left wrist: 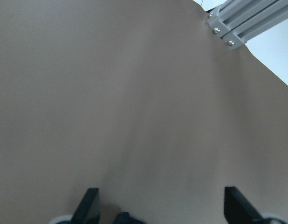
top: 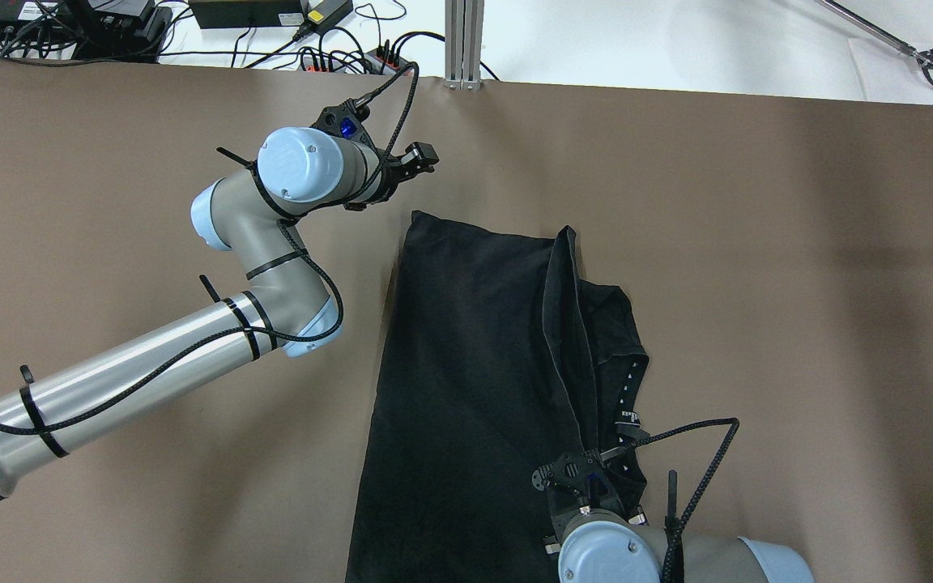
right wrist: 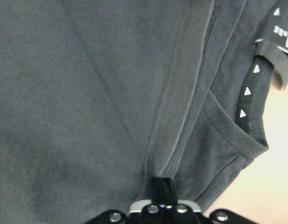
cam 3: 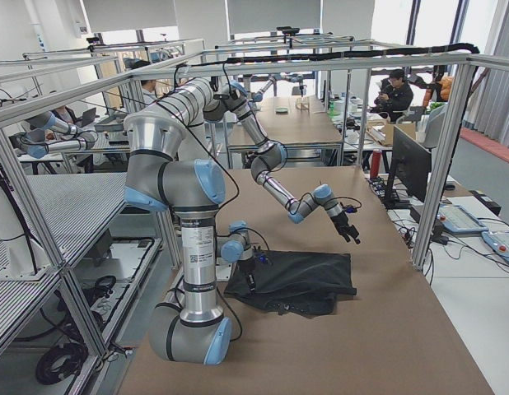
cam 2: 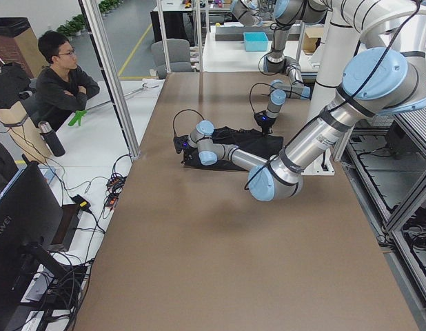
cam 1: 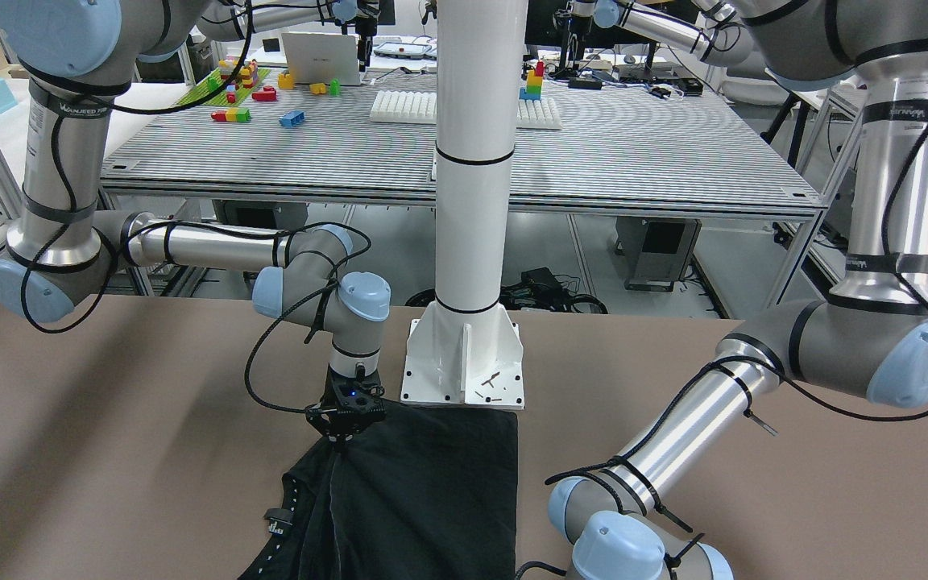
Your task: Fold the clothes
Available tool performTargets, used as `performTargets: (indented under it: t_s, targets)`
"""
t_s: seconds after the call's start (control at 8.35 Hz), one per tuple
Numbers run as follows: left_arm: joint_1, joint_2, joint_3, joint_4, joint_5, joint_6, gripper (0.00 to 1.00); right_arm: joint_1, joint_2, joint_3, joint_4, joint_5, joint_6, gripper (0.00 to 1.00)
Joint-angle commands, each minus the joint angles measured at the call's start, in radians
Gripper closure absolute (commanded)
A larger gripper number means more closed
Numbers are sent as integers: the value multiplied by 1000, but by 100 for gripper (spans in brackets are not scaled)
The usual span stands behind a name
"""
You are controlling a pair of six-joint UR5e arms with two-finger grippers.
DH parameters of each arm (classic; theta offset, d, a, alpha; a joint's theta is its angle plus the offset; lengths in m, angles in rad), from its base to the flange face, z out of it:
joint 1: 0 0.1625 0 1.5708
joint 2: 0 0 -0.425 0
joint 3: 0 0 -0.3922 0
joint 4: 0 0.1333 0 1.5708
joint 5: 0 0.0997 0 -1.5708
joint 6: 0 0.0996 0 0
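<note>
A black garment (top: pixel 475 364) lies on the brown table, a long flat panel with a bunched, folded-over part along its right side showing a collar with a white-printed band (right wrist: pixel 256 70). My right gripper (top: pixel 584 478) is shut on a fold of the garment's near edge; it also shows in the front-facing view (cam 1: pixel 343 439), and the right wrist view shows the closed fingertips (right wrist: pixel 161 186) pinching the fabric. My left gripper (top: pixel 422 158) hovers open and empty over bare table beyond the garment's far left corner; its fingers (left wrist: pixel 90 203) stand wide apart.
The white pillar base (cam 1: pixel 464 362) stands at the near table edge beside the garment. An aluminium post (top: pixel 464 40) and cables (top: pixel 313 57) sit past the far edge. A person (cam 2: pixel 61 76) sits off the table's side.
</note>
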Motion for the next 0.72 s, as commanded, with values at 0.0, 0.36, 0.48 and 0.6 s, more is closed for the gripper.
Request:
performTargets:
  t_s: [0.0, 0.36, 0.48, 0.6]
  targets:
    - [2, -6, -5, 34, 0, 0, 6, -1, -8, 3, 3, -1, 65, 55]
    - [0, -9, -6, 48, -2, 2, 6, 2, -7, 26, 3, -1, 98, 6]
    - [-1, -8, -6, 48, -3, 2, 6, 48, 4, 19, 8, 1, 65, 6]
    - [-5, -8, -8, 48, -7, 2, 6, 112, 51, 0, 14, 4, -10, 6]
